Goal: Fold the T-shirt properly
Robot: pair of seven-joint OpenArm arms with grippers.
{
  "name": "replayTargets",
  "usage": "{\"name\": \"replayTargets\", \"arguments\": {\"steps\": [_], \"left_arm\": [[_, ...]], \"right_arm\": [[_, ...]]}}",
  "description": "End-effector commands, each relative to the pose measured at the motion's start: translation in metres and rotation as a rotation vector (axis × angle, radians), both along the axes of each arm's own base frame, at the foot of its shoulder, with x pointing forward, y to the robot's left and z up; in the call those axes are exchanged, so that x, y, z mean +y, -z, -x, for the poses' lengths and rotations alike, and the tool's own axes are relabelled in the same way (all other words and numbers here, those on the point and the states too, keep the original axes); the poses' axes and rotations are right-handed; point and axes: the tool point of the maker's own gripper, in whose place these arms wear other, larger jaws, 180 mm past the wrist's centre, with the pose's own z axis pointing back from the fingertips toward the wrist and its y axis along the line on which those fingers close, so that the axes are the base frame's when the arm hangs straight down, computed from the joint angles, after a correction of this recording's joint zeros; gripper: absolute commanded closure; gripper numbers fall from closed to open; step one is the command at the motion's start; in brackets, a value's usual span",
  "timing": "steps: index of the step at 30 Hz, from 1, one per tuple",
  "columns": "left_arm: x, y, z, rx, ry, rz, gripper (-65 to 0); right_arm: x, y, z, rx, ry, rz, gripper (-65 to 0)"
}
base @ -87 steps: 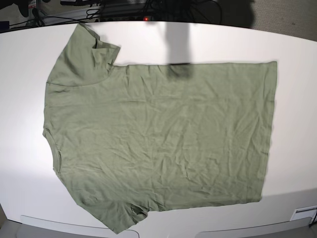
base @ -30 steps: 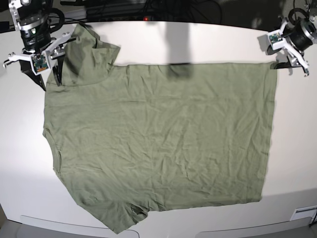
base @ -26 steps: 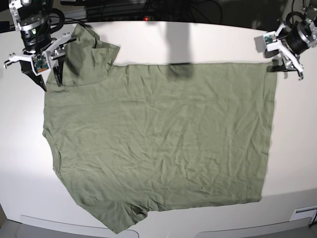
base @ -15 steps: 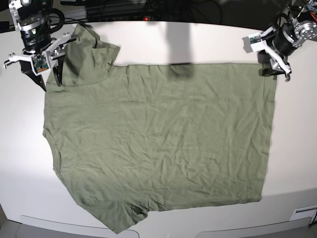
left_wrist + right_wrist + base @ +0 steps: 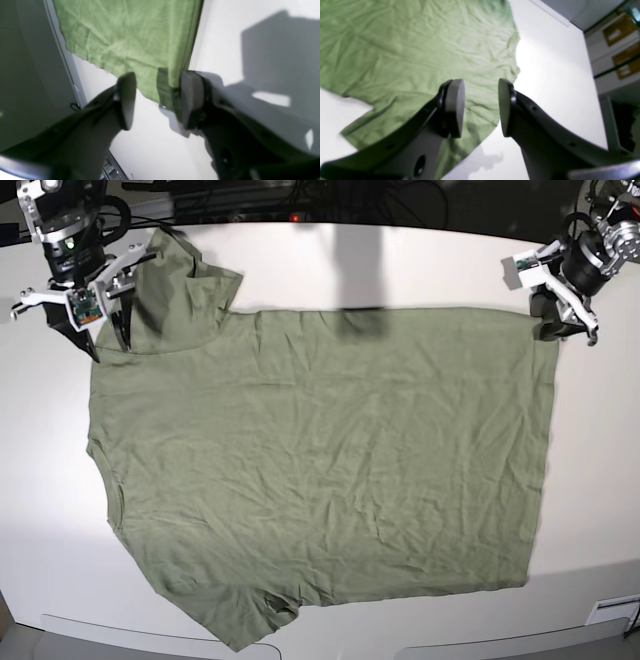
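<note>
The sage-green T-shirt lies spread flat and wrinkled on the white table, neck to the left and hem to the right. My left gripper is at the shirt's far right hem corner. In the left wrist view the shirt has that corner between the gripper's open fingers, which are not closed on it. My right gripper is open over the far left sleeve. In the right wrist view it hovers at the sleeve edge of the shirt.
Cables and dark gear run behind the table's back edge. A dark shadow falls on the table and the shirt's top edge. A white object sits at the front right corner. Cardboard boxes stand beyond the table.
Both arms came into view. My left gripper moved left and down onto the shirt's far right hem corner. My right gripper came over the sleeve.
</note>
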Motion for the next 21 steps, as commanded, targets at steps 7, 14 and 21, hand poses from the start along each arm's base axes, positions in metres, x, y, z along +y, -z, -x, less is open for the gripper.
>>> {"name": "replayTargets", "arguments": {"steps": [7,14,21], "left_arm": [[0.026,0.010,0.019,0.105,0.015,-0.096,-25.8],[0.026,0.010,0.019,0.104,0.016,-0.093,-14.9],[0.026,0.009,0.018,0.103,0.016,-0.094,-0.2]], "right_arm": [[0.006,-0.007,-0.002,-0.016,-0.041,-0.001,-23.2],[0.049,0.015,0.020,0.139,-0.288,-0.059,-23.1],[0.045,0.027,0.029,0.202,-0.339,0.053,-23.2]]}}
